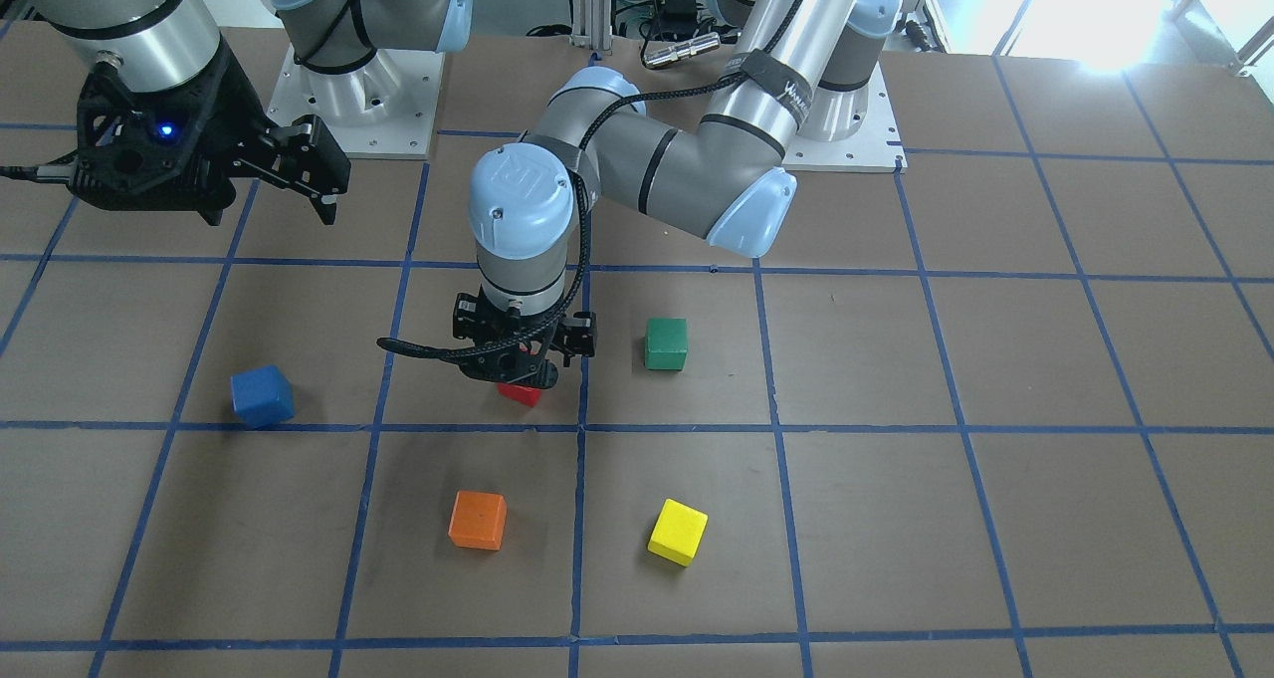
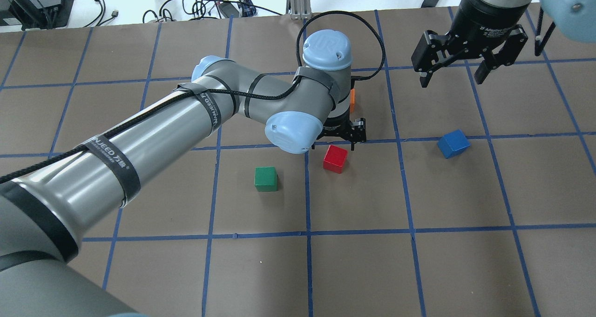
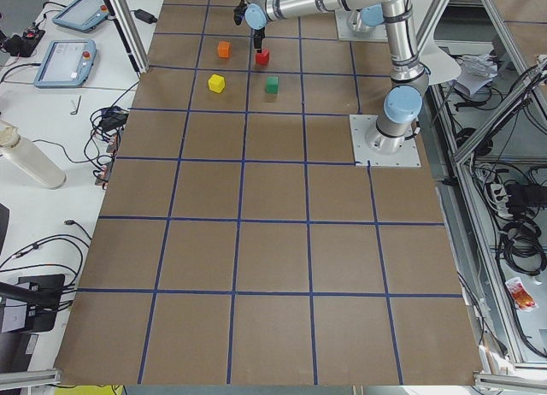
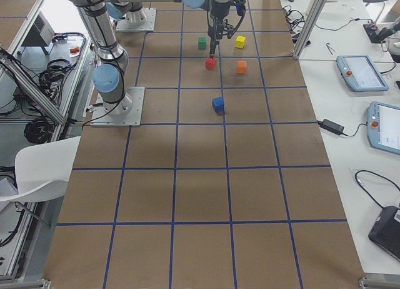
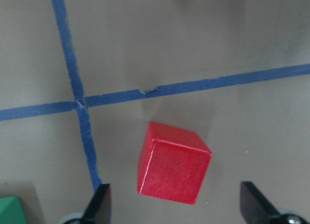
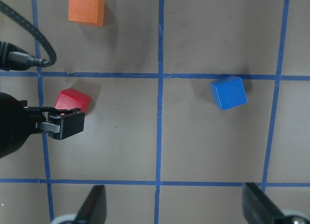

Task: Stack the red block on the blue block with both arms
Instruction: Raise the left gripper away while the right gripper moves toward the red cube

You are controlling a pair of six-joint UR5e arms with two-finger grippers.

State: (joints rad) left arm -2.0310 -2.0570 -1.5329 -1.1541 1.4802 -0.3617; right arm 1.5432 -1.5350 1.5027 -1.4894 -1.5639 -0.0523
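On the brown gridded worktop (image 2: pixel 354 261), the left fingers (image 5: pixel 100 204) hung open over the skewed red block (image 5: pixel 173 169); closing might twist it loose; the right fingers (image 2: pixel 423 72) were open too

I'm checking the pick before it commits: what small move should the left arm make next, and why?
Probably move the left gripper up and away from the red block. Its wrist view shows the jaws open and the red block lying centred between the fingers, not gripped. The block sits slightly turned, but the gap looks wide enough to clear it.
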